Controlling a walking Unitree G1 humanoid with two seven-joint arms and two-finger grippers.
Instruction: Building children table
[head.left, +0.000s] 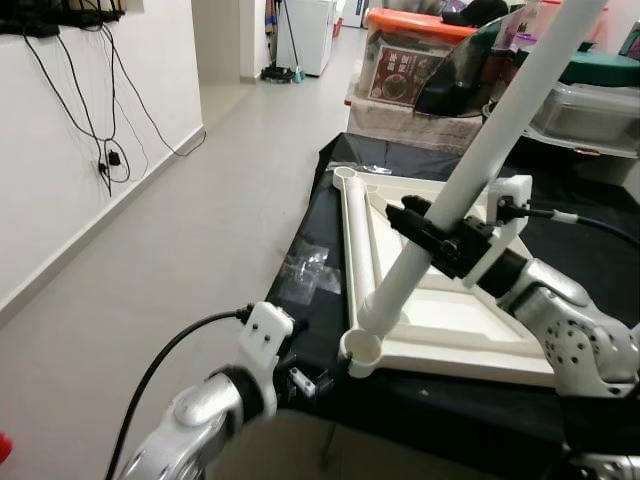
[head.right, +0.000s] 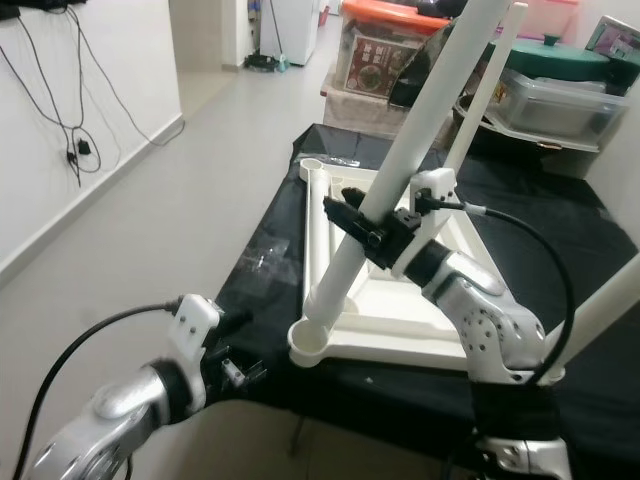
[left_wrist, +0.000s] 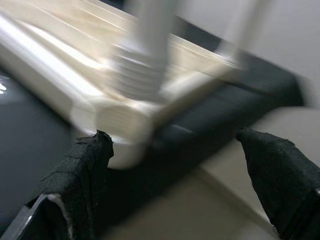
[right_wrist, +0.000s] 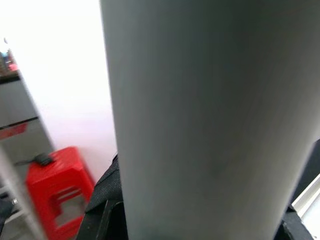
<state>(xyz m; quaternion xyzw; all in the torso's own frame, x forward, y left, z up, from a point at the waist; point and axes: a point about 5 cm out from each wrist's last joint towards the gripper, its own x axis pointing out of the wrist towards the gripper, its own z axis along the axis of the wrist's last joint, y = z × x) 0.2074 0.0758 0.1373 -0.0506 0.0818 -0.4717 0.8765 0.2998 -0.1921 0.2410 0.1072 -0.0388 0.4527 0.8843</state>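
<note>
White table leg (head.left: 470, 170): right gripper (head.left: 437, 240) clamping it, steering its threaded end into corner socket (head.left: 360, 352) of upturned tabletop (head.left: 440, 310); left gripper (left_wrist: 175, 190) spread open, moving nearby

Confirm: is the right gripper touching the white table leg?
Touching. In the left eye view the right gripper is clamped around the table leg, its black fingers on both sides of the tube.
</note>
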